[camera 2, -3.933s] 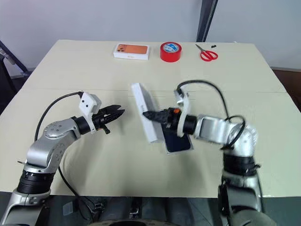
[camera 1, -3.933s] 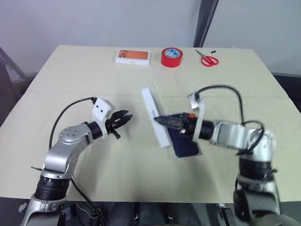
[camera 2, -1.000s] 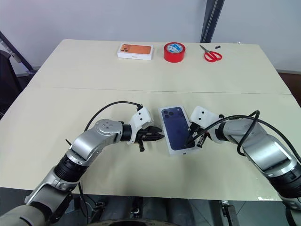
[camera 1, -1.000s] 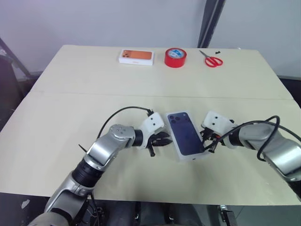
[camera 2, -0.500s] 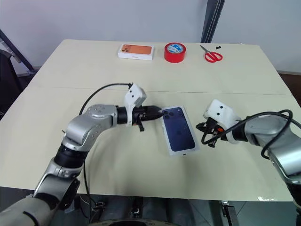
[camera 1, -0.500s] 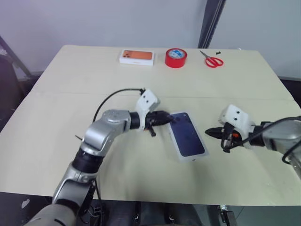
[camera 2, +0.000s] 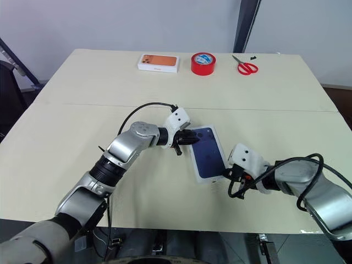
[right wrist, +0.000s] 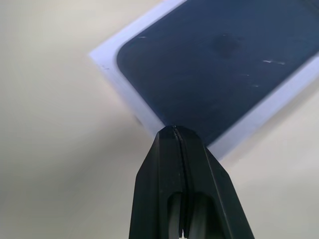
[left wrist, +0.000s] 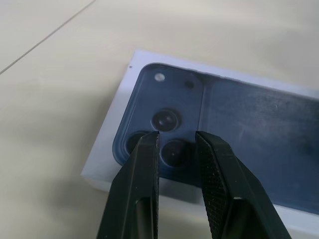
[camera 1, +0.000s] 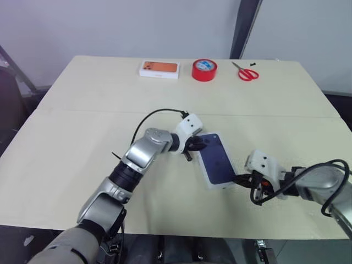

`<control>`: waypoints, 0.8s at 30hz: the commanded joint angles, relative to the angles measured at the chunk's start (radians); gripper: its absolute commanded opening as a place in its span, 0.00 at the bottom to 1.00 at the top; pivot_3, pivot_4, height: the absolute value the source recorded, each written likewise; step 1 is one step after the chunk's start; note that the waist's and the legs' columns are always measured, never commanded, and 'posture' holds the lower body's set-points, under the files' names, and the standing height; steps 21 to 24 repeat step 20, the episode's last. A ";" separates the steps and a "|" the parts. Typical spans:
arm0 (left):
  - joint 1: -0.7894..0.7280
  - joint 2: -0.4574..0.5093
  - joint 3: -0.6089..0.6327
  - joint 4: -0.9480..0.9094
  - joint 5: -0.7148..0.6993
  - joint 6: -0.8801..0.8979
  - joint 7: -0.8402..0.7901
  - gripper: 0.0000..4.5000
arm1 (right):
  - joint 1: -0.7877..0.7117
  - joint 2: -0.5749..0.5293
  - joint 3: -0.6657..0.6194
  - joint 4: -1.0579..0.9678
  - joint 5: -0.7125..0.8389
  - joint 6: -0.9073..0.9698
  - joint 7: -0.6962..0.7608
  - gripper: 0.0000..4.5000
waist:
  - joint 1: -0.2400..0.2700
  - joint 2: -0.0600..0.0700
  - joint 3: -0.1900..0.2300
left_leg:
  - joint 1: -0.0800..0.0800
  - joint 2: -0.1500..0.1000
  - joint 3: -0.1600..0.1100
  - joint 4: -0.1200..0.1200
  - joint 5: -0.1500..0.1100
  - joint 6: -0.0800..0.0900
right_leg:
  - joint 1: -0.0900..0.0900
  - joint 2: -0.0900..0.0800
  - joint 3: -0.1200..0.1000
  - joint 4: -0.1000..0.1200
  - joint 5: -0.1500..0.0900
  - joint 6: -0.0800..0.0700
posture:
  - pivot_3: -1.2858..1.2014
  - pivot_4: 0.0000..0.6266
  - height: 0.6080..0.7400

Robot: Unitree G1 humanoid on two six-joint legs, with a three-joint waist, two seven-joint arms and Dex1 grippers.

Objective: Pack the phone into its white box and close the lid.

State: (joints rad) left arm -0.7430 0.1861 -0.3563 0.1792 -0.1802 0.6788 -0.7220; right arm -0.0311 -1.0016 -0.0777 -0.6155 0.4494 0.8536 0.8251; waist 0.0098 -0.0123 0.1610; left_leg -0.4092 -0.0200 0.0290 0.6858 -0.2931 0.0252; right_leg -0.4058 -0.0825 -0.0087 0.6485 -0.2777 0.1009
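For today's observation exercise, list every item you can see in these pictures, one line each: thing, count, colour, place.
Box with blue phone picture on its lid: one, white, table middle, closed.
Box with orange phone picture: one, white, far edge.
Tape roll: one, red, far edge, beside the orange-picture box.
Scissors: one, red handles, far edge.
Table: one, beige.
Left gripper: fingers black, slightly apart, at the lid's far end.
Right gripper: fingers black, shut, at the lid's near corner.

The left pincer [camera 1: 199, 144] has moved right onto the pictured phone's [camera 1: 216, 160] camera end. The right pincer [camera 1: 240, 179], pressed together, has pulled back to the white box's [camera 1: 209, 180] near corner.
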 commanded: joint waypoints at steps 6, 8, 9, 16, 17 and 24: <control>0.197 0.148 0.295 -0.359 -0.072 -0.028 0.083 0.26 | -0.148 0.082 -0.165 0.223 0.010 -0.113 -0.041 0.00 | -0.005 0.001 0.000 | 0.000 0.000 0.000 -0.002 0.005 -0.008 | -0.001 0.000 0.000 0.000 0.000 0.000 | 0.52 0.24 0.88; 0.273 0.199 0.356 -0.416 -0.071 -0.022 0.106 0.26 | -0.179 0.085 -0.172 0.315 0.000 -0.151 -0.027 0.00 | -0.002 0.001 0.000 | 0.000 0.000 0.000 -0.002 0.005 -0.008 | -0.001 -0.001 0.000 0.000 0.000 0.000 | 0.52 0.24 0.88; 0.321 0.224 0.402 -0.446 -0.078 -0.019 0.115 0.26 | -0.192 0.091 -0.171 0.350 -0.005 -0.172 -0.025 0.00 | -0.001 0.001 0.000 | 0.000 0.000 0.000 -0.002 0.005 -0.008 | -0.001 -0.001 0.000 0.000 0.000 0.000 | 0.52 0.24 0.88; 0.577 0.268 0.602 -0.603 -0.142 -0.010 0.177 0.26 | -0.239 0.111 -0.169 0.556 -0.019 -0.268 0.017 0.00 | 0.005 0.001 0.000 | 0.000 -0.001 0.000 -0.002 0.004 -0.008 | -0.001 -0.003 0.000 0.000 0.000 0.000 | 0.52 0.24 0.88; 0.607 0.272 0.610 -0.608 -0.138 -0.016 0.184 0.26 | -0.247 0.112 -0.162 0.571 -0.020 -0.275 0.028 0.00 | 0.003 0.001 0.000 | 0.000 -0.001 0.000 -0.002 0.004 -0.008 | -0.001 -0.004 0.000 0.000 0.000 0.000 | 0.52 0.24 0.88; 0.644 0.279 0.608 -0.609 -0.126 -0.033 0.208 0.26 | -0.278 0.120 -0.138 0.608 -0.033 -0.299 0.040 0.00 | 0.001 0.001 0.000 | 0.000 -0.001 0.001 -0.002 0.002 -0.005 | -0.001 -0.004 0.000 0.000 0.000 0.000 | 0.52 0.24 0.88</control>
